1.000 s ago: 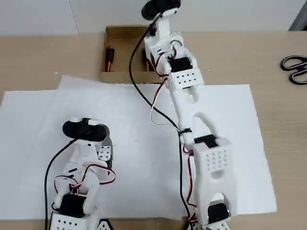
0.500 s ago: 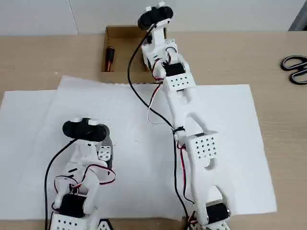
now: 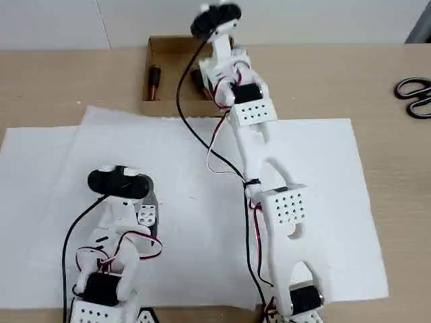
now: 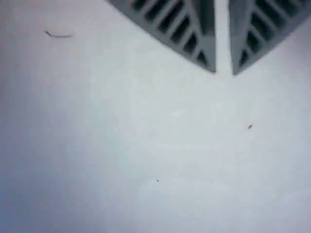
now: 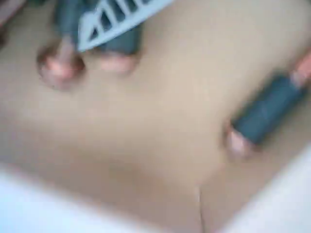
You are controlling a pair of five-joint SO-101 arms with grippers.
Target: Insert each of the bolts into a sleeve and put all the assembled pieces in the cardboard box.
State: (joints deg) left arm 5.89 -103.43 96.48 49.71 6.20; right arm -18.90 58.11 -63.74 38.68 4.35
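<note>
Right gripper [image 3: 207, 73] hangs inside the cardboard box [image 3: 168, 44] at the far side of the surface [image 3: 337, 74]; whether its jaws grip cannot be told. Step in hand, as judged: depositing an assembled piece [image 5: 97, 36]. The next move would call for release and a clean lift out. The right wrist view adds a second piece [image 5: 265, 114] lying apart. The left wrist view shows the left gripper [image 4: 223, 69], jaws nearly together and empty, over paper [image 4: 146, 155]
</note>
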